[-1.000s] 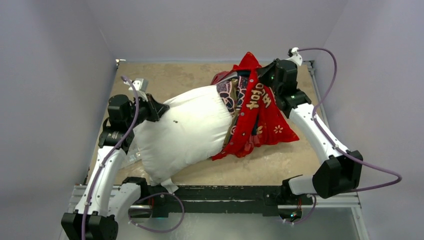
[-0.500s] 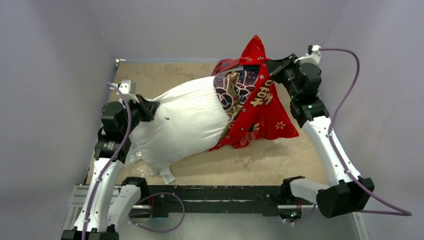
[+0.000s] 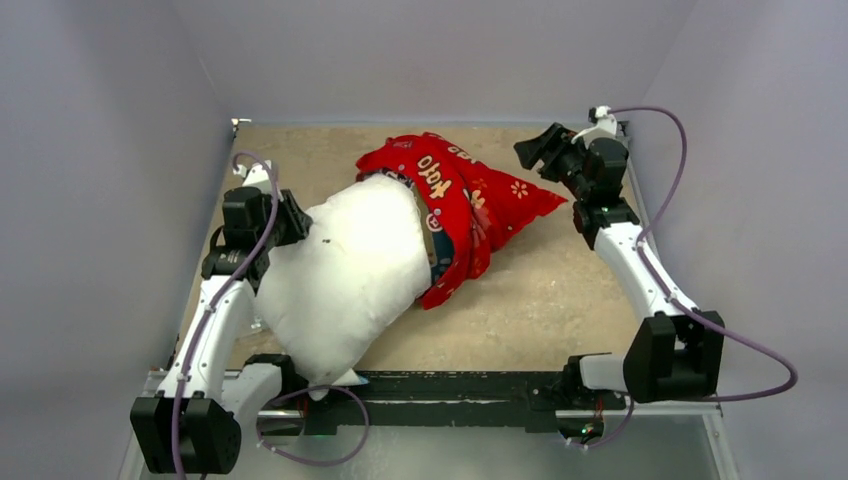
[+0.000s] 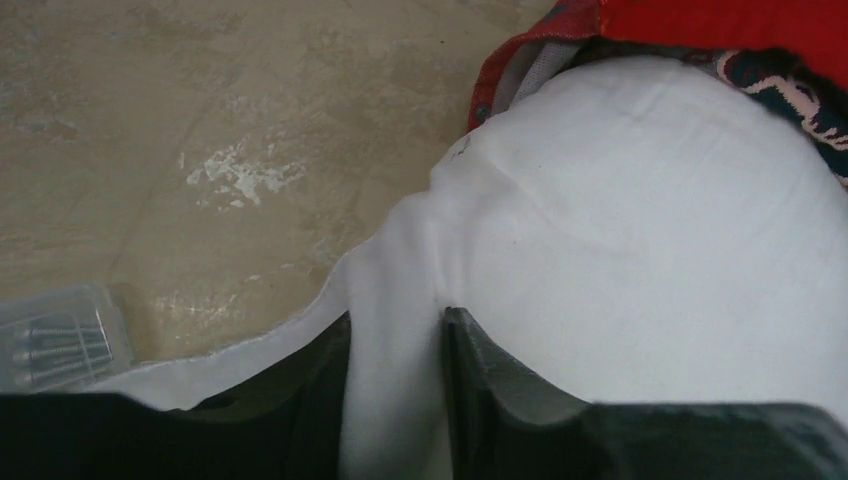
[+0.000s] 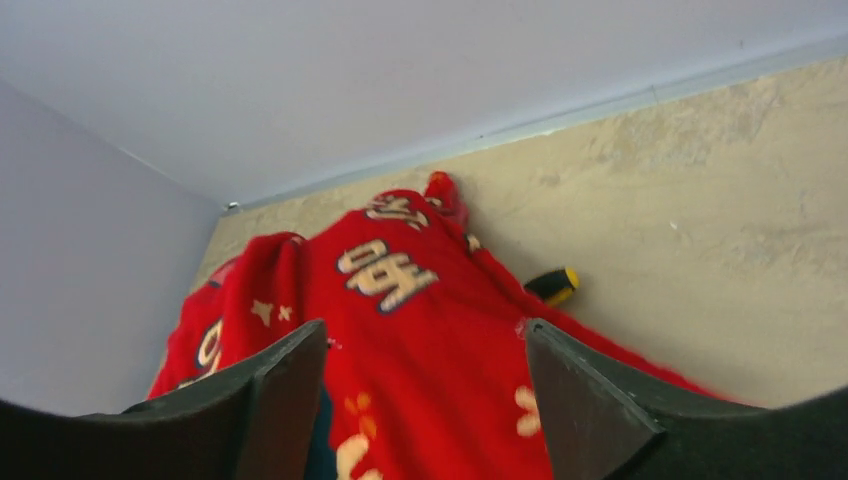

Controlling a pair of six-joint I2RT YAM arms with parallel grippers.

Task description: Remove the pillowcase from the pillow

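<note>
The white pillow [image 3: 340, 280] lies slanted across the table, its near corner at the front edge. The red pillowcase [image 3: 455, 190] still covers its far end and trails off to the right in a loose point. At the pillow's left edge my left gripper [image 3: 290, 215] holds a fold of white pillow fabric [image 4: 395, 380], which fills the narrow gap between its jaws [image 4: 397, 318]. My right gripper [image 3: 532, 150] hangs wide open above and right of the pillowcase [image 5: 400, 300]. Nothing sits between its fingers [image 5: 422, 325].
A clear plastic box of screws [image 4: 60, 335] sits on the table by the pillow's left side. A black and yellow tool handle [image 5: 553, 285] lies just beyond the pillowcase. Grey walls close in the left, back and right. The black rail [image 3: 450, 385] runs along the front.
My right gripper let go of the pillowcase and opened. The raised pillowcase dropped onto the table and the pillow sagged toward the front edge. My left jaws widened a little.
</note>
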